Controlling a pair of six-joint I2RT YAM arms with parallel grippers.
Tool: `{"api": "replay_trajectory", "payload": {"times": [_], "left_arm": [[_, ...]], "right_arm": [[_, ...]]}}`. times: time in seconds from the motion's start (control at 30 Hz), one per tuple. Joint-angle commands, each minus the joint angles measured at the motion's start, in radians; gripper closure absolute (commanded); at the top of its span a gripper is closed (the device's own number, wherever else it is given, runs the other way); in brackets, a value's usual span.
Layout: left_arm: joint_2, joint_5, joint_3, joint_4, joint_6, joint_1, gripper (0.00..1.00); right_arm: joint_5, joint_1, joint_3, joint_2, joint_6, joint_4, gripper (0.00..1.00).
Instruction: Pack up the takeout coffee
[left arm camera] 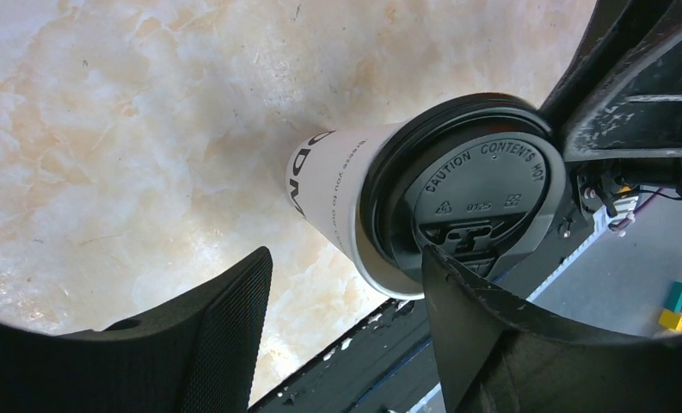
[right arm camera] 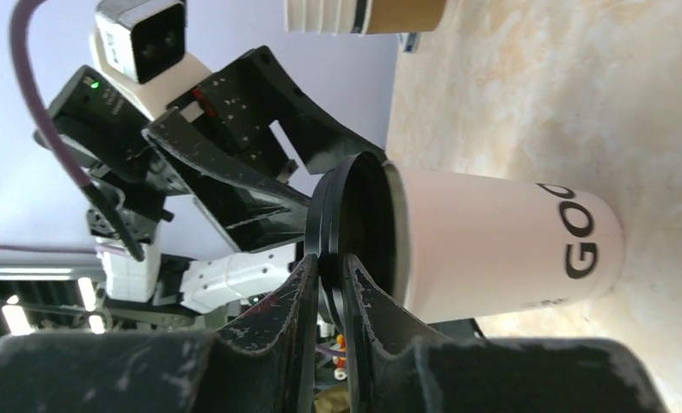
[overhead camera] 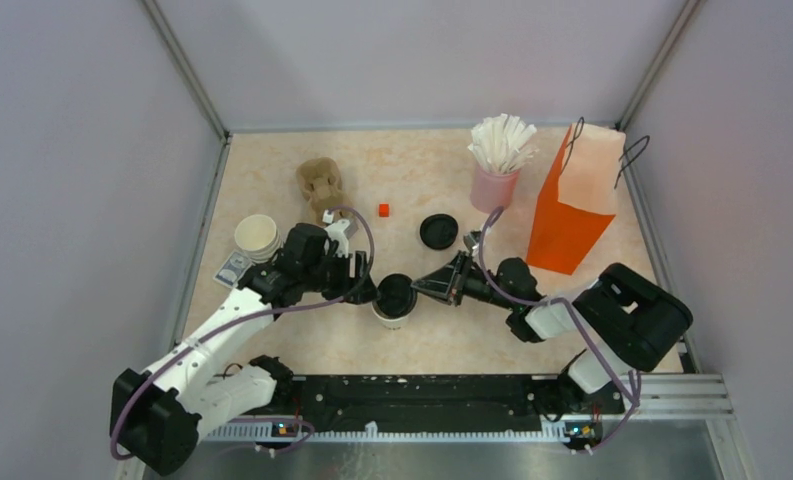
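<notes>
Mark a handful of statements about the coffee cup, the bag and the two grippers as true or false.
1. The takeout coffee wears a black lid. True.
2. It sits inside the orange bag. False: it stands on the table, outside the bag.
3. A spare black lid lies on the table. True.
4. The left gripper is shut. False: its jaws are wide open.
5. The right gripper reaches into the orange bag. False: its fingers straddle the lid's rim.

From above, the black lid (overhead camera: 396, 295) is hiding nearly all of the takeout coffee (overhead camera: 394, 320). The right wrist picture's top edge is cutting off the stack of lidless cups (right arm camera: 367, 15). The card (overhead camera: 234, 268) near the tabletop's (overhead camera: 492, 340) left edge is showing print too small to read.
</notes>
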Motion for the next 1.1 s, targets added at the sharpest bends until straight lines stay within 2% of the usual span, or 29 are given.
{"api": "replay_trajectory", "payload": {"times": [0.0,0.07,0.2,0.37,0.67,1.07], "left_arm": [[0.016,0.025,0.014,0.037,0.018,0.006,0.3],[0.019,0.03,0.021,0.039,0.018,0.005,0.3],[0.023,0.03,0.022,0.05,0.021,0.005,0.3],[0.034,0.033,0.02,0.054,0.023,0.005,0.3],[0.039,0.043,0.012,0.065,0.021,0.005,0.3],[0.027,0.033,0.02,0.058,0.022,0.005,0.31]], "right_arm": [[0.023,-0.011,0.035,-0.075,-0.11,-0.161,0.84],[0.039,-0.012,0.05,-0.118,-0.154,-0.247,0.83],[0.091,-0.011,0.111,-0.247,-0.285,-0.525,0.8],[0.124,-0.011,0.178,-0.315,-0.392,-0.739,0.8],[0.143,0.006,0.228,-0.317,-0.464,-0.846,0.8],[0.331,0.072,0.333,-0.364,-0.592,-1.115,0.78]]}}
